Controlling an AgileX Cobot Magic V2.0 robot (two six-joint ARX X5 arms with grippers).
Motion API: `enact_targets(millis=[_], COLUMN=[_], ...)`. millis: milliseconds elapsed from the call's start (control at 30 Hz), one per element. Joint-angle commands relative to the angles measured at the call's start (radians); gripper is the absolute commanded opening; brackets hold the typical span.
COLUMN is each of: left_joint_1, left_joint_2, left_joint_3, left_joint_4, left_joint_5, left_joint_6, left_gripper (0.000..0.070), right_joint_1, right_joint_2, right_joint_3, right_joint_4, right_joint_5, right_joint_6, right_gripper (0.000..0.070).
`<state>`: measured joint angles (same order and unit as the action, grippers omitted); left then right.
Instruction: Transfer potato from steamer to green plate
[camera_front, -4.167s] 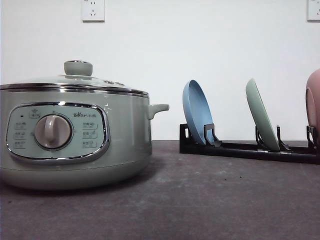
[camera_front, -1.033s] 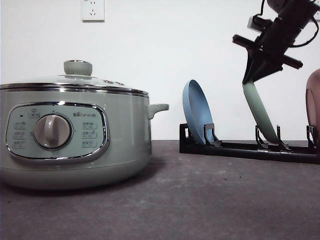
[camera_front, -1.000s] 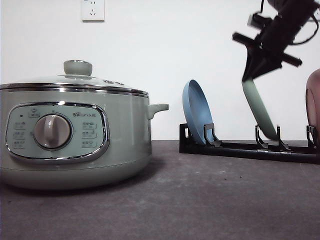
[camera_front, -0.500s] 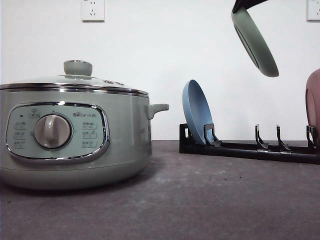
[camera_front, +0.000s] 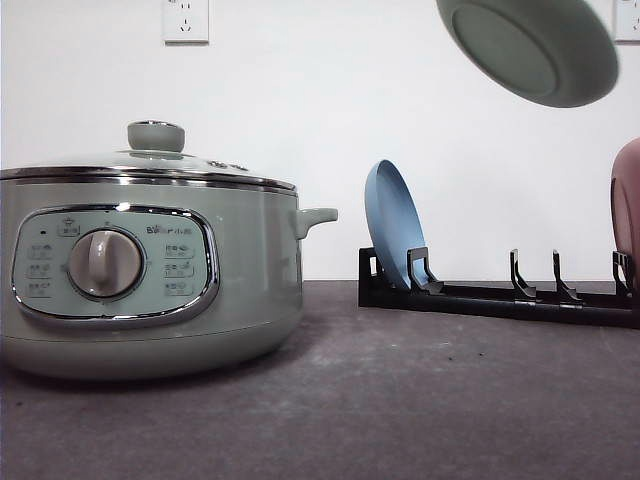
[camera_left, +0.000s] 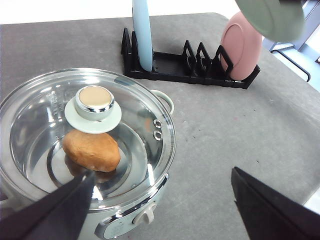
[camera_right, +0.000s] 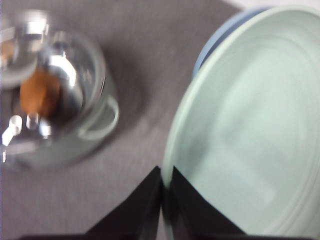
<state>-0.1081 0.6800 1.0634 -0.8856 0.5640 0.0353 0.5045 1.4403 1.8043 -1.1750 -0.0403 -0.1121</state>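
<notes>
Green plate (camera_front: 530, 50): gripped at its rim by right hand (camera_right: 165, 200), high above rack (camera_front: 480, 295).
Left hand (camera_left: 160, 205): spread wide.
Potato (camera_left: 91, 150): enclosed in lidded steamer (camera_front: 150, 270).

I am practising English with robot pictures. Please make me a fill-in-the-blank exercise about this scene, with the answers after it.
1. The potato lies inside the steamer, under its glass ____.
2. The right gripper has its fingers closed on the rim of the ____ plate, which is in the air.
3. In the black rack, the plate standing nearest the steamer is ____.
4. The pink dish stands at the rack's end ____ from the steamer.

Answers: lid; green; blue; farthest
</notes>
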Motion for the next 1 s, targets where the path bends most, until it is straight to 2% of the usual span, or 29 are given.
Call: enact_targets(millis=[0,200,400,600,800,967], left_joint_1=[-0.002,-0.002,-0.002,-0.002,-0.002,-0.002], left_joint_2=[0.006,0.006,0.006,0.006,0.006,0.006], left_joint_3=[0.024,0.024,0.024,0.024,0.024,0.024], left_joint_4=[0.011,0.010,0.010,0.010,0.011,0.011], left_joint_5=[0.005,0.005,0.005,0.005,0.005,0.005], left_joint_6=[-0.001,-0.001,-0.001,0.002,0.002,0.002], left_gripper=[0.0557,0.0557,0.0557,0.0557,0.0557,0.0557], right_joint_1=[0.052,0.220,0.350,0.428,0.513,0.577], right_joint_2=[0.005,0.003,0.003,0.003,0.003,0.007], right_joint_3=[0.011,-0.047,-0.198,-0.393,-0.570,-0.675], right_joint_4=[-0.030,-0.097,-0.097,-0.017,0.080,0.191], right_joint_5=[0.039,0.126,0.175,0.209,0.310,0.308], right_joint_6=[-0.030,-0.029,-0.017,0.036,0.079,0.099], right_gripper=[0.0004,0.0004,0.0004,0.0004,0.0004,0.0004])
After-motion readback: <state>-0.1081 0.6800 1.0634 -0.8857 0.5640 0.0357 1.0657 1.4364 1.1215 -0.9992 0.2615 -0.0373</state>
